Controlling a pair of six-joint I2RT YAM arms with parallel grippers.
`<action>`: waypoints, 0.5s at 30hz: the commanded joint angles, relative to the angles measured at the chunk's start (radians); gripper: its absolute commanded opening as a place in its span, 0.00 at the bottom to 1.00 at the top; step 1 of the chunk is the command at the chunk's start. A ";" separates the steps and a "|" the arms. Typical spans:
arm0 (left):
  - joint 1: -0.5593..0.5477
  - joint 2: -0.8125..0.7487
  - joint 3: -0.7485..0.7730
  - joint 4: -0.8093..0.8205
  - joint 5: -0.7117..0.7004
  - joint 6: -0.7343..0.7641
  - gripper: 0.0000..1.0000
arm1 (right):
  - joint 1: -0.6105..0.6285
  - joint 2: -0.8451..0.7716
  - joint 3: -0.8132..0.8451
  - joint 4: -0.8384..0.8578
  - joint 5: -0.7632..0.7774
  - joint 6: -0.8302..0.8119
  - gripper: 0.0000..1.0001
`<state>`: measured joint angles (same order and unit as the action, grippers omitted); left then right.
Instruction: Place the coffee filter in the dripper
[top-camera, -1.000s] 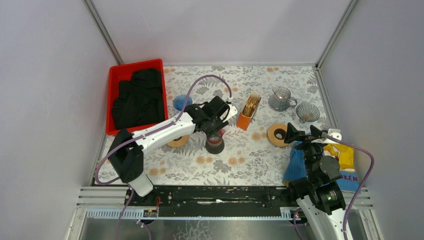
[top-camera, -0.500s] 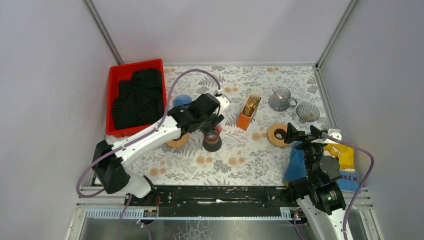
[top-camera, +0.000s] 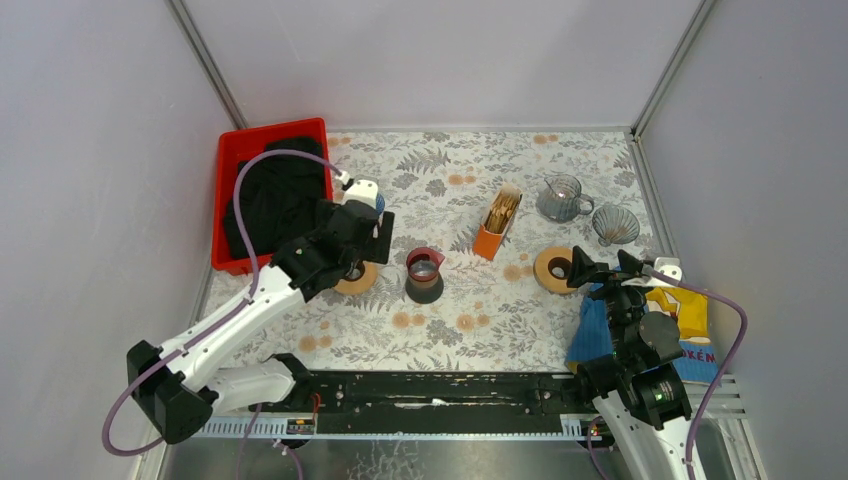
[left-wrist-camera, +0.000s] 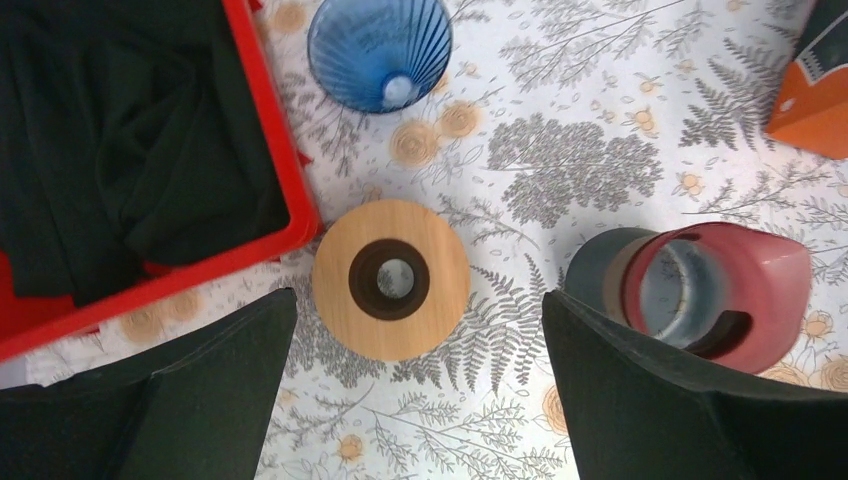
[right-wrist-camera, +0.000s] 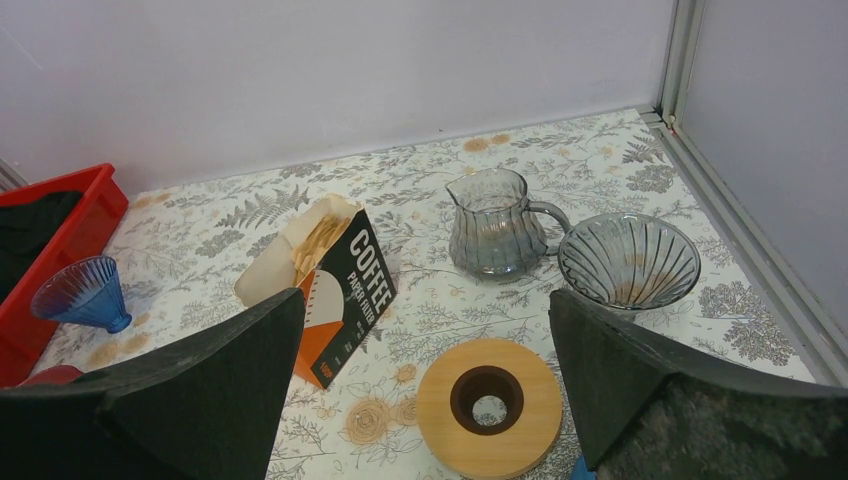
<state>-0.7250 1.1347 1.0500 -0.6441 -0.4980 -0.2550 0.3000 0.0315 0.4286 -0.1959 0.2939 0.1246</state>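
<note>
Top external: left gripper (left-wrist-camera: 418, 345) has pulled left off the red cup (top-camera: 424, 275), jaws wide over a wooden ring (top-camera: 357, 281); right gripper (right-wrist-camera: 425, 335) gapes unmoved.

Light falls bright and even from overhead, white and diffuse, so shadows stay soft: a faint one hugs the wooden ring (left-wrist-camera: 391, 278) lying between the fingers (left-wrist-camera: 190, 400) of the left gripper (left-wrist-camera: 419, 300). Those fingers read as flat black, a little soft so near the lens. The black cloth (left-wrist-camera: 110, 140) beyond its left finger still shows its folds. Ahead of the right gripper (right-wrist-camera: 426, 300), the glass dripper (right-wrist-camera: 628, 262) carries only mild glints, and the table (right-wrist-camera: 430, 290) print is crisp.
</note>
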 joint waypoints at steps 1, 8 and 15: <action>0.023 -0.036 -0.075 0.063 -0.064 -0.183 1.00 | -0.006 -0.013 0.002 0.053 -0.009 -0.002 0.99; 0.064 -0.010 -0.182 0.116 -0.092 -0.342 1.00 | -0.006 -0.010 0.004 0.050 -0.021 0.003 0.99; 0.090 0.117 -0.251 0.239 -0.043 -0.392 0.97 | -0.003 -0.009 0.002 0.054 -0.028 0.005 0.99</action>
<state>-0.6487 1.1946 0.8234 -0.5468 -0.5468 -0.5804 0.3000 0.0307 0.4282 -0.1963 0.2825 0.1261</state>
